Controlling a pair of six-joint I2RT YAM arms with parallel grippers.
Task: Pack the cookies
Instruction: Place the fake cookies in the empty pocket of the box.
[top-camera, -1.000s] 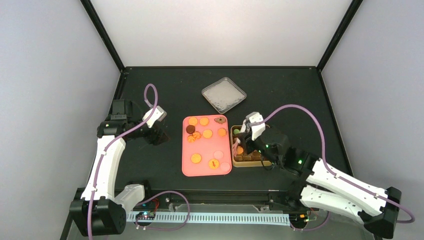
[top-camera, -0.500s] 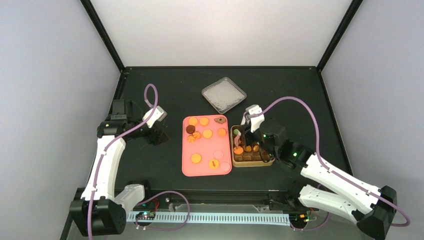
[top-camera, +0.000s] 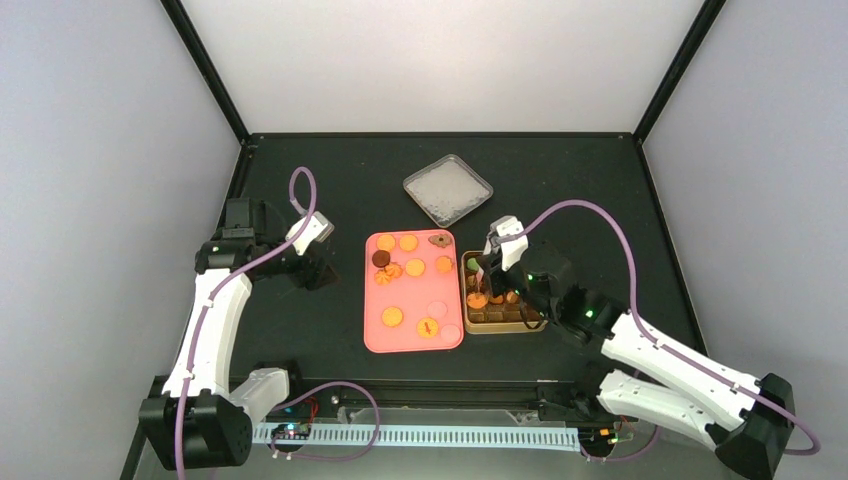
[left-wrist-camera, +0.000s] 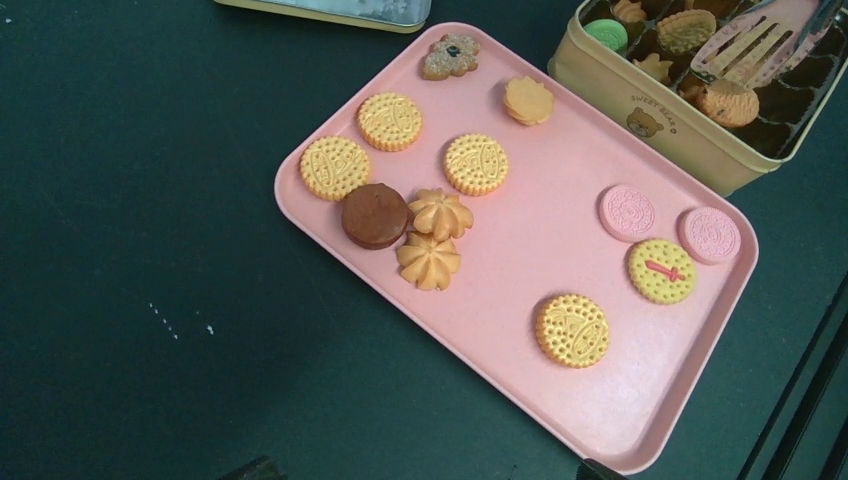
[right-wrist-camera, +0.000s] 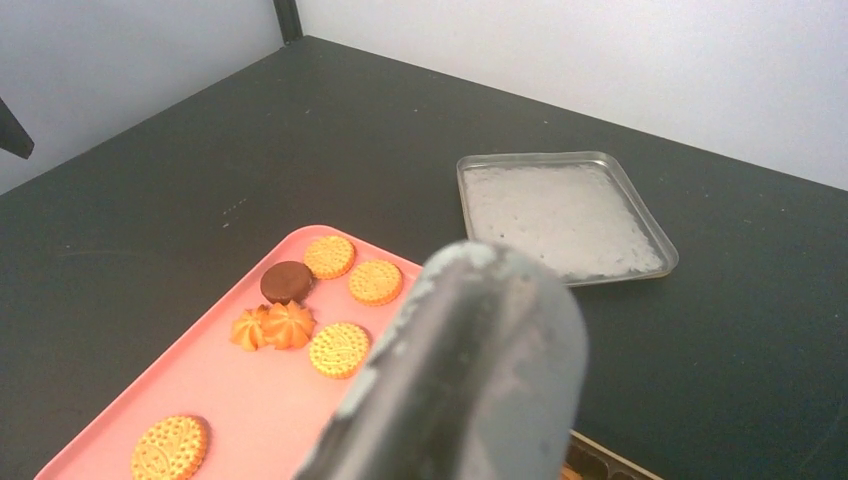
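Several cookies (top-camera: 392, 317) lie on a pink tray (top-camera: 410, 300): orange-golden rounds (left-wrist-camera: 571, 329), two swirls, a dark brown one (left-wrist-camera: 375, 215) and two pale pink ones (left-wrist-camera: 628, 212). More cookies, including a green one (left-wrist-camera: 606, 35), sit in the compartments of a gold tin (left-wrist-camera: 660, 125). My right gripper (top-camera: 495, 270) is over the tin (top-camera: 500, 328), shut on metal tongs (left-wrist-camera: 750, 45). The tongs' handle (right-wrist-camera: 470, 370) fills the right wrist view and hides the fingers. My left gripper (top-camera: 320, 270) is open and empty, over the table left of the tray.
A shallow silver dish (top-camera: 448, 188) lies behind the tray, and also shows in the right wrist view (right-wrist-camera: 560, 215). The tin stands against the tray's right edge. Black frame posts rise at the back corners.
My right gripper with the tongs has shifted slightly away from me over the tin, and the forearm has swung. The left arm has not moved.
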